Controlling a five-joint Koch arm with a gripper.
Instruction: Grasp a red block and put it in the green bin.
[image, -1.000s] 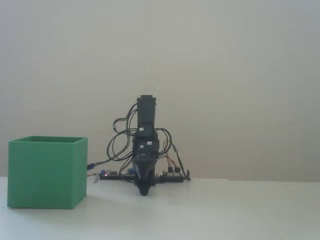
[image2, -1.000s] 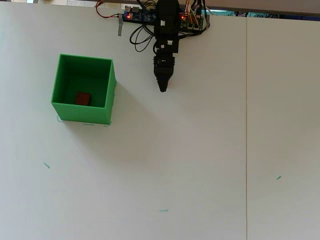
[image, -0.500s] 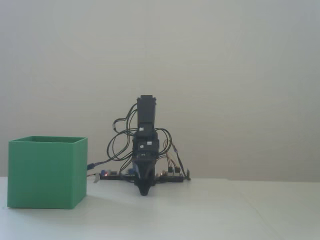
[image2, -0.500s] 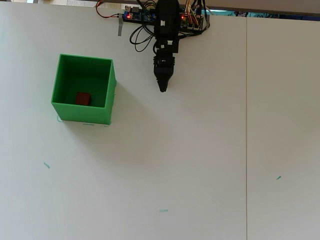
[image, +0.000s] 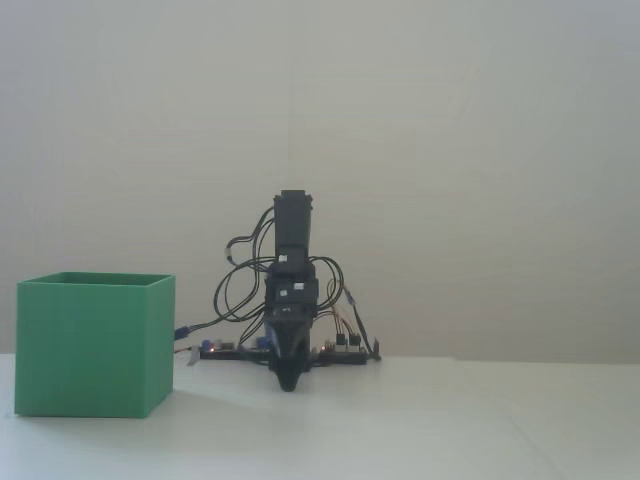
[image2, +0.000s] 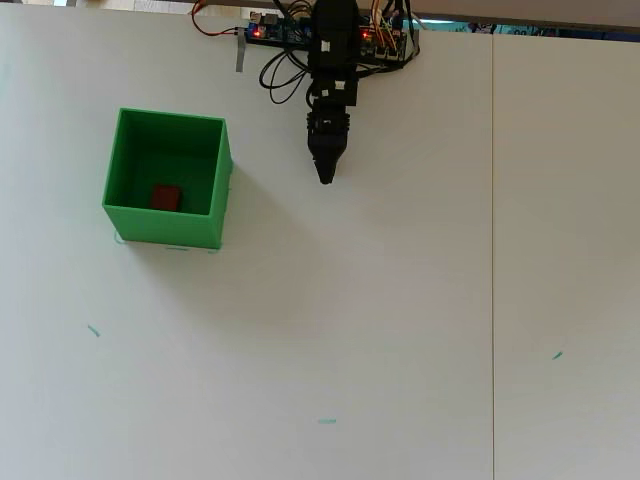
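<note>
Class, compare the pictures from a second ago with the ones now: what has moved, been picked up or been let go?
Nothing visibly changed. The red block lies inside the green bin as before, and the gripper rests folded near the arm's base, holding nothing.

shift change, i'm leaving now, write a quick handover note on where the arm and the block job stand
Gripper: jaws closed to a point, holding nothing, parked in front of the arm's base, apart from the bin.
Red block: lying on the floor inside the green bin, near its front wall in the overhead view; hidden by the bin's wall in the fixed view.
Done: block is in the bin.
Left: nothing visible; no other block is on the table.
</note>
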